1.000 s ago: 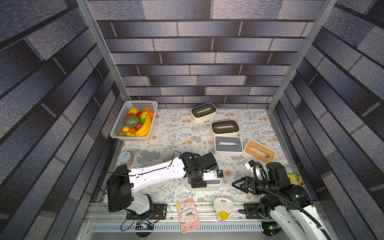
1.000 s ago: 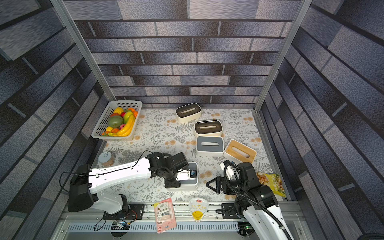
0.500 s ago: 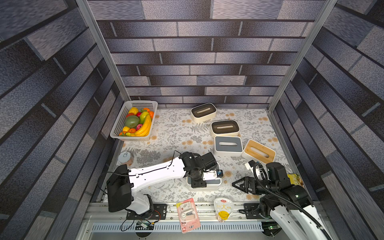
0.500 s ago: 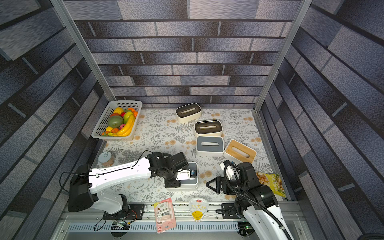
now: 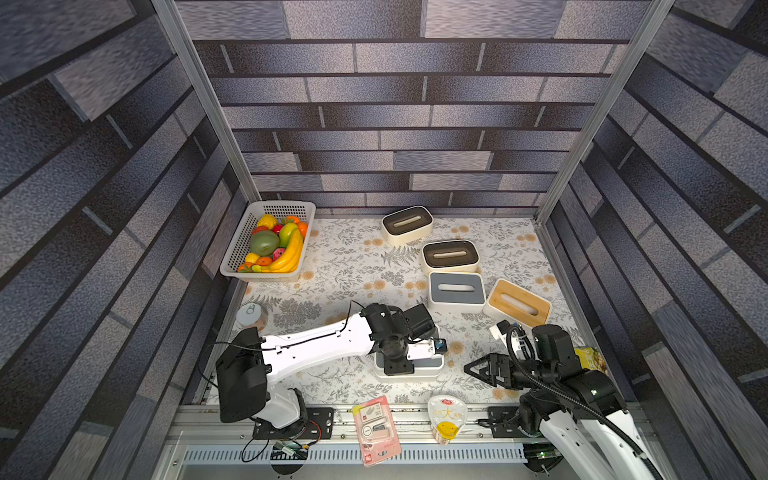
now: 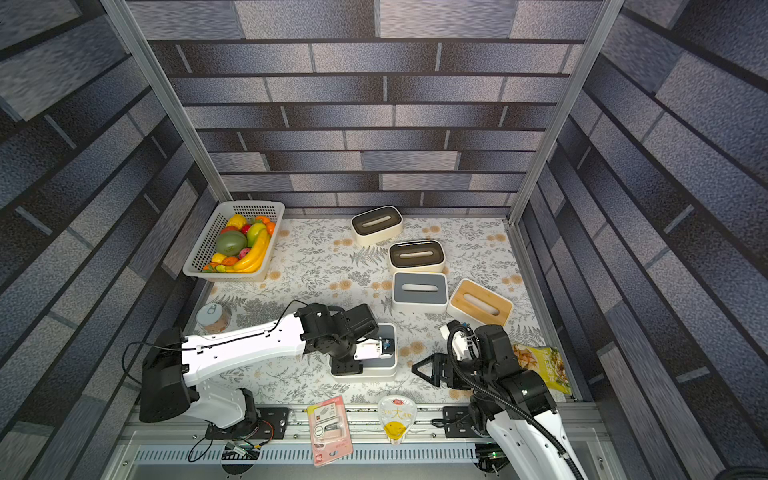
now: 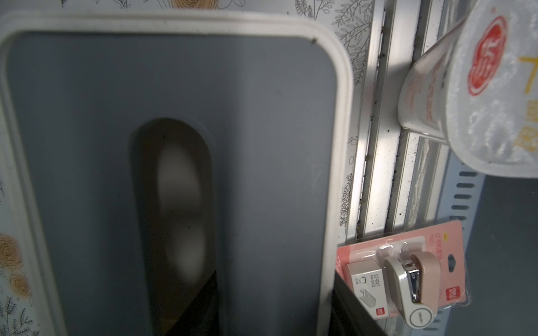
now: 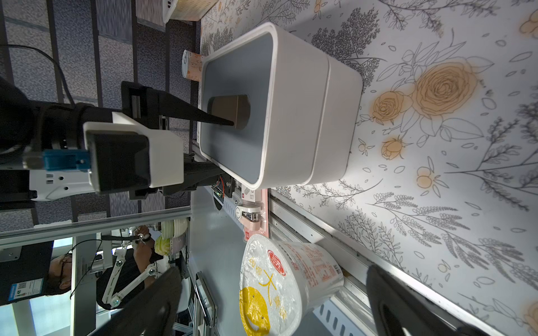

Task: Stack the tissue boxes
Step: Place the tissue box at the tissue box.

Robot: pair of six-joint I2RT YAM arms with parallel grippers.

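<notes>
Tissue box [image 5: 415, 374] gripped via slot by left end effector [image 8: 228, 149]; right end effector [image 5: 473, 369] open near noodle cup [image 5: 446, 417].

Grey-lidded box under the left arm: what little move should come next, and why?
Probably a straight lift. The left gripper looks shut on the grey-lidded box, one finger in its slot, one outside its wall, and the box rests on the table.

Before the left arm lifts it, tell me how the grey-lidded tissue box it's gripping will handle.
The grey-lidded tissue box looks rigid, smooth plastic, so probably stiff but slippery. The left gripper pinches the lid and side wall together between slot and outside, off-centre, so it may tilt.
</notes>
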